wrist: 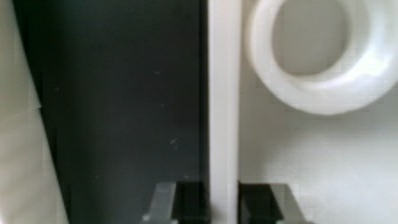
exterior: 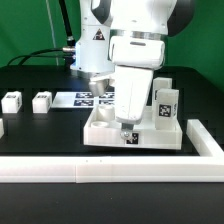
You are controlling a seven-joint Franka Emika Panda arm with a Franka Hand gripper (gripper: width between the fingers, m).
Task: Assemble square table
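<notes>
A: Pincer [exterior: 126,130] state?
B: Narrow. Its fingers [wrist: 178,200] pinch the raised rim of the table top [exterior: 100,125], which sits directly beneath it. A socket [wrist: 329,95] lies just beside the fingers.
A: Step in hand?
B: Likely seating the top against the rail [exterior: 110,170] in front of the pincer. One upright leg [exterior: 165,105] stands close beside it.
A: Next move?
B: Probably letting go without dragging the top, then fetching a loose leg [exterior: 42,101], well off to the side.

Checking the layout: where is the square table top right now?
In the exterior view the square table top sits centre frame, directly under the gripper, between the marker board behind and the white border rail in front.
</notes>
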